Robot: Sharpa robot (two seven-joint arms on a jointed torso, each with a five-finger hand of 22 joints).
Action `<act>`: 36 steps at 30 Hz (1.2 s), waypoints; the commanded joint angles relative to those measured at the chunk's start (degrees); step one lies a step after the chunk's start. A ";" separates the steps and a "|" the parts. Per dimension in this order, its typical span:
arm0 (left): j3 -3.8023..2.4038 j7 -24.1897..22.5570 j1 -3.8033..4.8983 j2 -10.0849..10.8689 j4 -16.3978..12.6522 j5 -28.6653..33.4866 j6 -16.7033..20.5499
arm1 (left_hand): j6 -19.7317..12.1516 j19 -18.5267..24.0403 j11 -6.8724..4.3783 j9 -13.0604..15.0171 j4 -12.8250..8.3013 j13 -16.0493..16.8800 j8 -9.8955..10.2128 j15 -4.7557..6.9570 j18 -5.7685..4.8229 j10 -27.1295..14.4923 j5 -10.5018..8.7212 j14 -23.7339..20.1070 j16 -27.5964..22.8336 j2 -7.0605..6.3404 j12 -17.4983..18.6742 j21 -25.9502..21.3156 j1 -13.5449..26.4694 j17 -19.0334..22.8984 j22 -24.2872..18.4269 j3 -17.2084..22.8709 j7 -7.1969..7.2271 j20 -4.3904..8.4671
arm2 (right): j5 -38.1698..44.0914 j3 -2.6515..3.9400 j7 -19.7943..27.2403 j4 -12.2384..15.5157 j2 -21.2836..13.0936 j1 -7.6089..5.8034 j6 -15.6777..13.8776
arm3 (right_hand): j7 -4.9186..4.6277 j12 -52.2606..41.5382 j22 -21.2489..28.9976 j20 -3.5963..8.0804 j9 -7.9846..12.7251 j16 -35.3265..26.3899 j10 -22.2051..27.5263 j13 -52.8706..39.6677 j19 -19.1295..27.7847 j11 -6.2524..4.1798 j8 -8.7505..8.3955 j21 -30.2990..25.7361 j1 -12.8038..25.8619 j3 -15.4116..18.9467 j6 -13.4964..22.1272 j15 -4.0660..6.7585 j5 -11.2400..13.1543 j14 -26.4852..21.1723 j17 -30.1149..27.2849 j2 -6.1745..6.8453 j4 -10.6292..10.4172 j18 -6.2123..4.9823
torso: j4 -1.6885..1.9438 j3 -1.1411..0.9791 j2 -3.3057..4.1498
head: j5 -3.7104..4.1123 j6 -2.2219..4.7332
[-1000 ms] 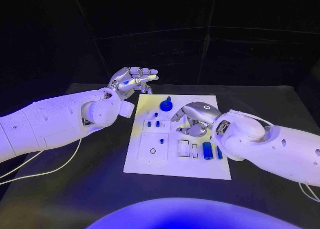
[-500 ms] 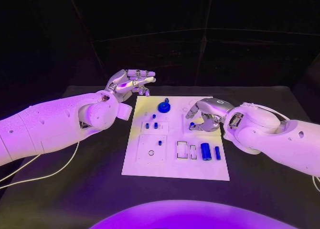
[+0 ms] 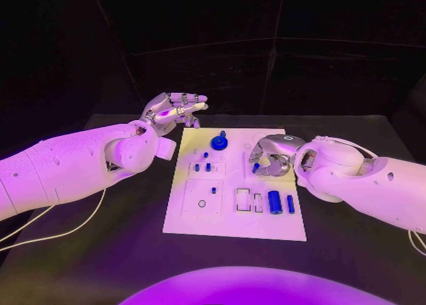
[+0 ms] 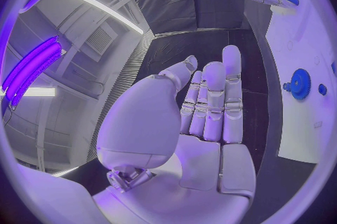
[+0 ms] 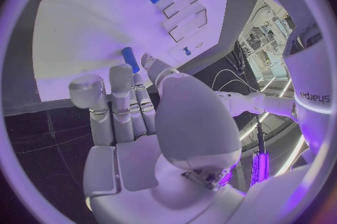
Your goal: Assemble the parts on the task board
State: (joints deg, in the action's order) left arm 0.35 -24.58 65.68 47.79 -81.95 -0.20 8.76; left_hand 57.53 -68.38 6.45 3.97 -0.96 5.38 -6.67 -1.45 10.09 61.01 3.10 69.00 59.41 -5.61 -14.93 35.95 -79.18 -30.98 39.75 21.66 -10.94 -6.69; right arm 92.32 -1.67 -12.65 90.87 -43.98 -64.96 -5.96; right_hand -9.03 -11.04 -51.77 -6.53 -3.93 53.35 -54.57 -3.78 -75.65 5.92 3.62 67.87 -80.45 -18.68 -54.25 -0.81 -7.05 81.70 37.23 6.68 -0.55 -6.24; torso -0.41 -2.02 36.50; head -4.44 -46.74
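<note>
Board (image 3: 233, 225) first: flat white rectangular plate in the middle of the black counter (image 3: 360, 254), with the small blue parts spread over it. Near the far end sits a round blue gear-like piece (image 3: 219, 143) with a little knob on top. Below that come a few tiny blue pegs (image 3: 203, 167) standing in the left half of the board, and one more tiny peg (image 3: 213, 189) in a square recess further down. Toward the near right a fat blue cylinder (image 3: 274, 202) lies next to a thinner blue rod (image 3: 290, 203), both just beside some empty rectangular slots (image 3: 243, 198).

Right hand (image 3: 271, 157) is over the right side of the board, around the middle of its length, fingers curled downward. In the right wrist view the fingers (image 5: 121, 89) are bunched close together, and a short blue peg (image 5: 131, 59) sticks up right at their tips. It isn't pinched there, though; it stands on the board below the hand.

Left hand (image 3: 175, 108) is raised off the far left corner of the board, well apart from the parts. Its fingers (image 4: 213, 100) are straight and side by side in the left wrist view, nothing in them, with the palm bare.
</note>
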 commanded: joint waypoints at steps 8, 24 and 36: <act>-0.05 -0.23 0.09 -0.01 0.02 0.20 -0.75 | -0.58 0.16 0.16 -0.04 -0.03 0.12 -0.44 -0.05 0.38 -0.43 0.13 -0.42 -0.24 0.43 -0.34 -0.23 -0.14 0.13 -0.10 -0.34 -0.01 -0.37 | 1.83 -0.01 -1.04 -1.00 0.82 -0.08 2.49 | -0.10 -1.49 -0.18 0.33 -0.25 1.33 -3.68 0.04 -0.71 -0.27 0.91 -0.16 -1.21 -2.14 -2.52 0.63 0.52 0.70 1.27 -1.31 0.69 -0.86 | -0.15 -0.02 0.02 | -0.05 -0.17; -0.05 -0.13 0.09 -0.06 0.08 0.20 -0.88 | -0.58 0.16 0.16 -0.04 -0.03 0.12 -0.44 -0.05 0.38 -0.43 0.13 -0.42 -0.24 0.43 -0.34 -0.23 -0.14 0.13 -0.10 -0.34 -0.01 -0.37 | 2.60 -0.02 -1.33 -1.56 1.27 -0.05 1.89 | 0.26 -2.23 -1.65 1.09 -0.46 1.41 -9.76 -0.20 -1.96 -1.33 1.83 0.77 -1.04 -4.94 -5.92 1.42 0.69 0.93 1.37 -1.81 0.85 -0.56 | -0.09 0.01 -0.01 | 0.04 -0.41; -0.05 -0.12 0.09 0.00 0.08 0.20 -0.88 | -0.63 0.16 0.18 -0.03 0.00 0.13 -0.48 -0.07 0.38 -0.50 0.13 -0.45 -0.22 0.45 -0.41 -0.26 -0.07 0.15 -0.14 -0.40 -0.04 -0.38 | 2.66 -0.01 0.05 -0.87 1.05 0.02 -6.22 | 1.19 -2.38 -5.69 1.85 -0.90 1.34 -13.28 -0.67 -3.79 -2.39 3.13 3.39 -0.72 -5.89 -9.29 2.20 1.49 1.10 1.41 -3.17 0.64 0.16 | -0.05 0.02 -0.04 | 0.17 -0.41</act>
State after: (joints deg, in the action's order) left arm 0.35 -24.47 65.68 47.79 -81.83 -0.20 8.54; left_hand 57.32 -68.37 6.66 3.97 -0.96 5.44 -6.90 -1.45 10.08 60.80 3.10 69.00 59.42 -5.61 -15.26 35.95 -79.18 -30.90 39.71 21.66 -11.15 -6.69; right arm 94.48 -1.78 -13.53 89.69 -42.84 -64.78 -7.33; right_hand -7.76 -13.52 -57.40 -4.71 -4.74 54.58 -67.47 -4.41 -78.97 3.48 6.59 70.95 -81.05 -24.20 -63.23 1.15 -5.81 82.81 38.62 4.23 0.19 -6.24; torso -0.47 -2.00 36.47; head -4.27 -47.17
